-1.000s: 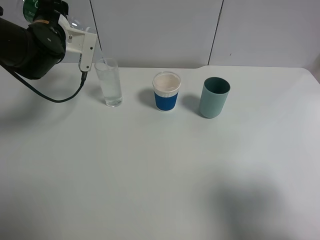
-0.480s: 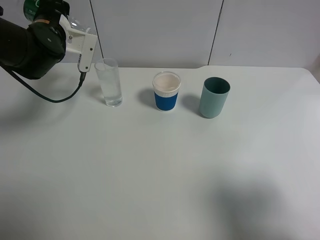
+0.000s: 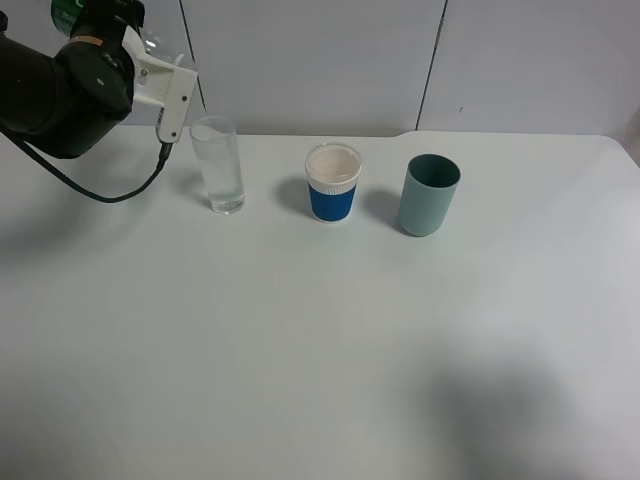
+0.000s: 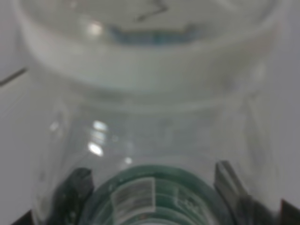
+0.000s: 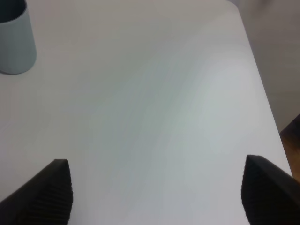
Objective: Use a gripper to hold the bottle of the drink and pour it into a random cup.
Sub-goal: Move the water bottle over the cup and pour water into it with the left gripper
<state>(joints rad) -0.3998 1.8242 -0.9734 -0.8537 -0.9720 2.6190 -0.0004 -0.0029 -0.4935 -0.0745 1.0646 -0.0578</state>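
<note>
Left tool (image 3: pixel 105 22) tight on bottle (image 3: pixel 68 10) near far edge of table (image 3: pixel 300 340), beside cup (image 3: pixel 217 165); right tool (image 5: pixel 157 187) wide near its side edge.

High view, left wrist against bottle (image 4: pixel 150 122) (blurred)

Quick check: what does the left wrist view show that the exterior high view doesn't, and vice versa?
Left wrist only: a close look at the left gripper clamped on the bottle, with black fingers on either side of its green label.
Exterior high only: the tall glass tumbler, blue-and-white cup and teal cup in a row on the white table, with the arm raised beside the tumbler.
Both: the bottle's green label, though the high view catches only a sliver at its top edge.
</note>
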